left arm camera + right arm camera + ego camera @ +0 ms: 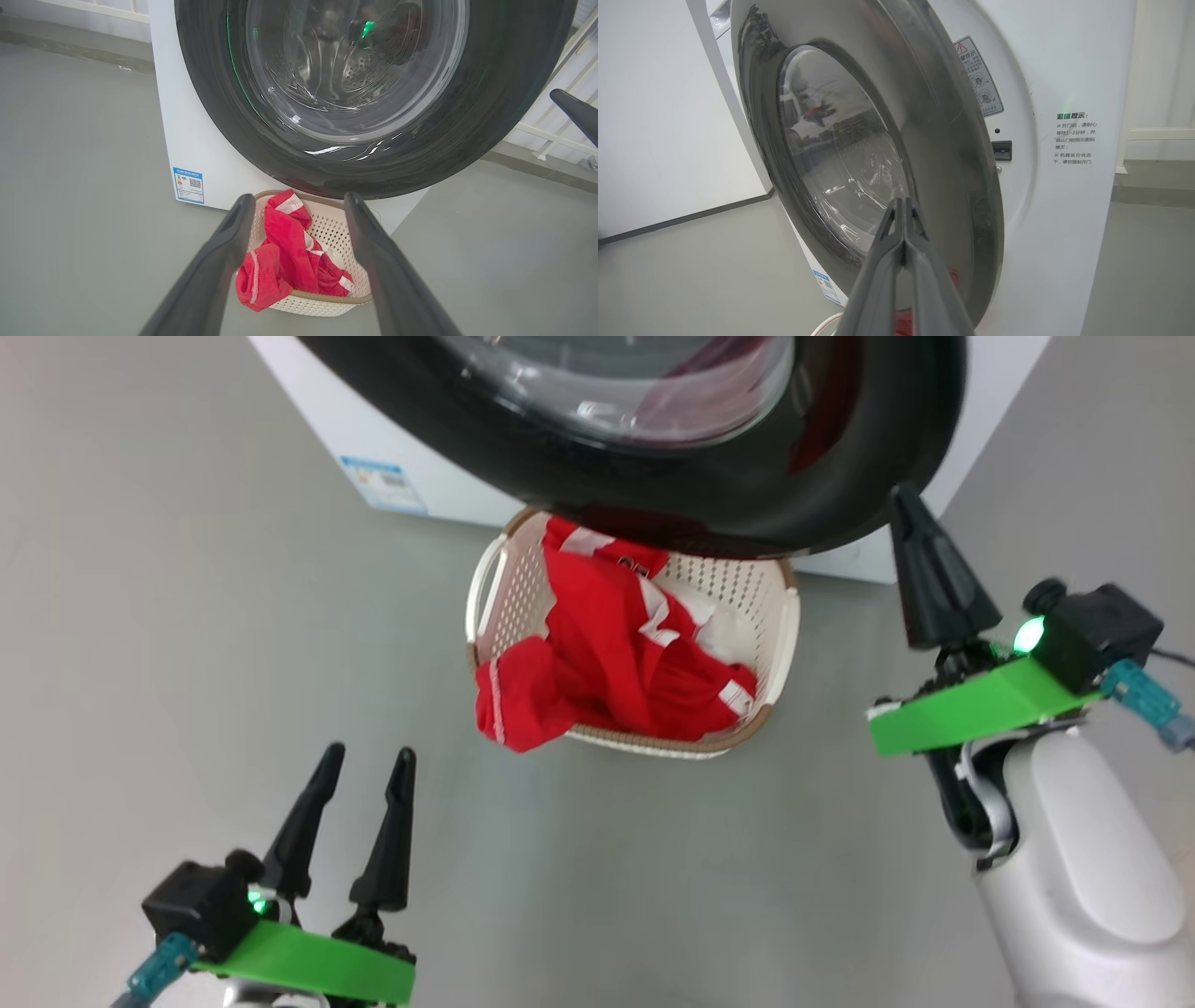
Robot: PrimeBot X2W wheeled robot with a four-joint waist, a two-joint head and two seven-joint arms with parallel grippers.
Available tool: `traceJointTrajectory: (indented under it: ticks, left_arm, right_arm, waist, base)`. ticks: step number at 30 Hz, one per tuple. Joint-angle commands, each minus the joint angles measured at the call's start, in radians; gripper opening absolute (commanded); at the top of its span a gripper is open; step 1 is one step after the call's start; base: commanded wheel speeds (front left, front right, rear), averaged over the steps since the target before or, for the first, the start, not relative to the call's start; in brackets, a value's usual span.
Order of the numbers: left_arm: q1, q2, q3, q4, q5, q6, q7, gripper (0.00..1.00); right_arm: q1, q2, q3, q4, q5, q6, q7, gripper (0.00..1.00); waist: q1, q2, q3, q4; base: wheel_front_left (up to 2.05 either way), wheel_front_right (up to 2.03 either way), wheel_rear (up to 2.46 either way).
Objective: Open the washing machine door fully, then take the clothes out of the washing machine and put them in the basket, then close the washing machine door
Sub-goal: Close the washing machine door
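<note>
The washing machine door [840, 476], black-rimmed with a glass bowl, stands ajar at a small angle to the white washing machine [1064, 210]. My right gripper [904, 495] is shut, and its tip lies against the door's outer face [943, 154] beside the glass. The red clothes [607, 653] fill the cream basket [780, 616] on the floor under the door, one piece hanging over the near rim. My left gripper [371, 751] hangs open and empty, short of the basket [334, 228]. Through the glass the steel drum looks bare.
Grey floor spreads all round the basket. A blue sticker [385, 483] marks the machine's lower corner. The latch slot [1001, 150] and a warning label [978, 77] sit on the front panel. A white railing [551, 135] runs behind the machine, to its right.
</note>
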Motion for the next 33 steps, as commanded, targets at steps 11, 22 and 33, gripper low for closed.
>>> traceJointTrajectory:
  ticks: [11, 22, 33]
  left_arm:
    - [-0.088, 0.003, 0.003, -0.032, -0.027, -0.005, -0.012, 1.0]
    - [-0.139, -0.005, -0.022, -0.04, -0.042, -0.005, -0.012, 1.0]
    - [-0.179, -0.022, -0.054, -0.047, -0.059, -0.005, -0.012, 1.0]
  right_arm:
    - [-0.12, 0.009, -0.053, -0.016, -0.03, 0.007, -0.006, 0.0]
    - [-0.224, 0.009, -0.12, -0.027, -0.06, 0.007, -0.006, 0.0]
    - [-0.338, 0.003, -0.181, -0.026, -0.093, 0.007, -0.006, 0.0]
  waist:
    - [0.0, 0.0, 0.125, 0.066]
    - [0.0, 0.0, 0.2, 0.097]
    - [0.0, 0.0, 0.257, 0.135]
  base:
    - [0.0, 0.0, 0.0]
    - [0.0, 0.0, 0.0]
    - [0.0, 0.0, 0.0]
